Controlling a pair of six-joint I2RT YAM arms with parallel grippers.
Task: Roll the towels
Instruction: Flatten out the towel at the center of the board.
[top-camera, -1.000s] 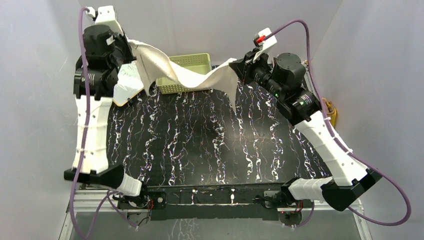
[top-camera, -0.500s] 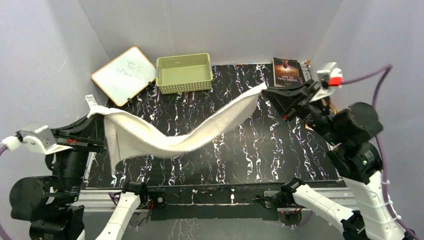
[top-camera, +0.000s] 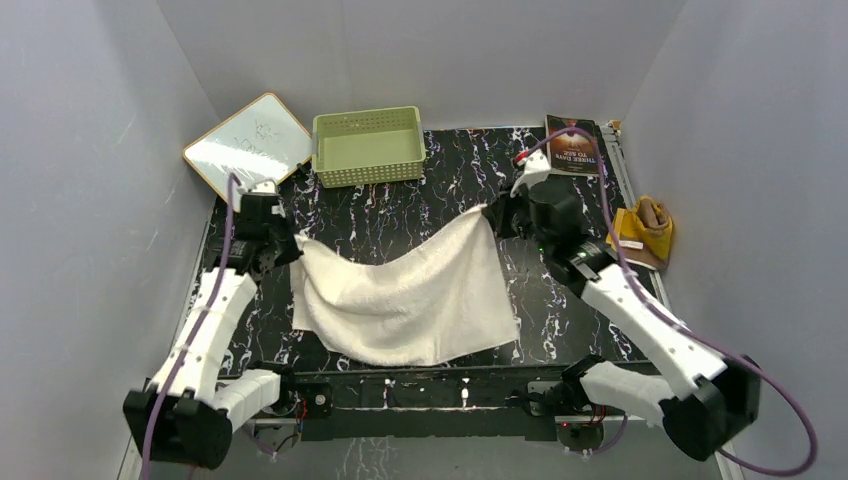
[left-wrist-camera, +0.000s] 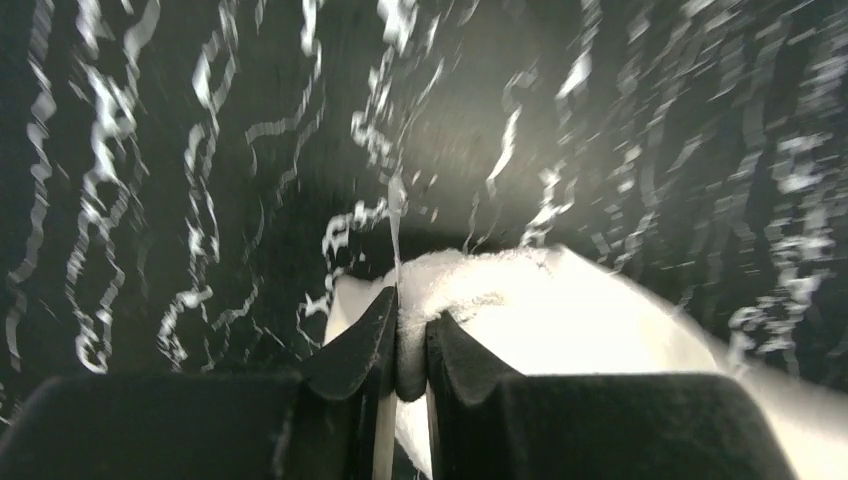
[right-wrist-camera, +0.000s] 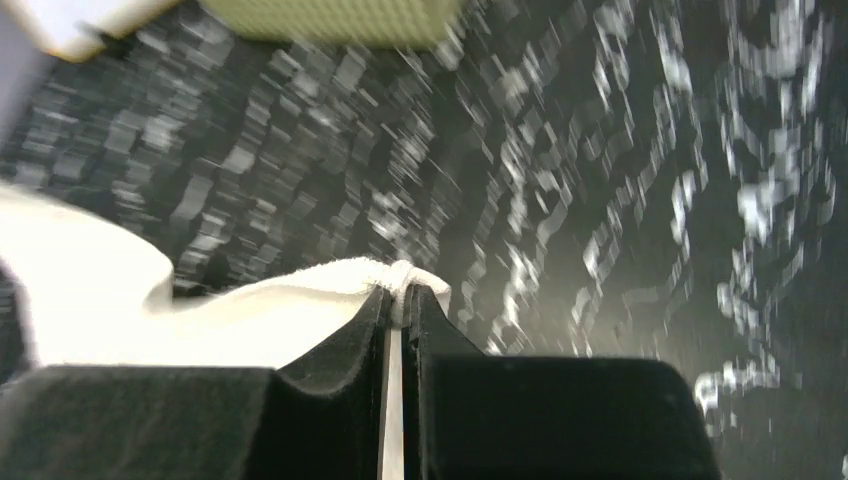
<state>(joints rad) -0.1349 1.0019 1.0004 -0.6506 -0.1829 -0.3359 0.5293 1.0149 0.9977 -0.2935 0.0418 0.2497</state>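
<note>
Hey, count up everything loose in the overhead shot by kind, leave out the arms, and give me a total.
Towels: 1, the white towel
Bags: 1, the brown and yellow bag
Baskets: 1, the green basket
Whiteboards: 1, the whiteboard
Books: 1, the book
Total: 5

Black marbled bench (top-camera: 400, 215): white towel (top-camera: 410, 300) held up over the near half, basket (top-camera: 367, 172) at the back edge, whiteboard (top-camera: 250, 150) at the back-left corner, book (top-camera: 573, 145) back-right.
</note>
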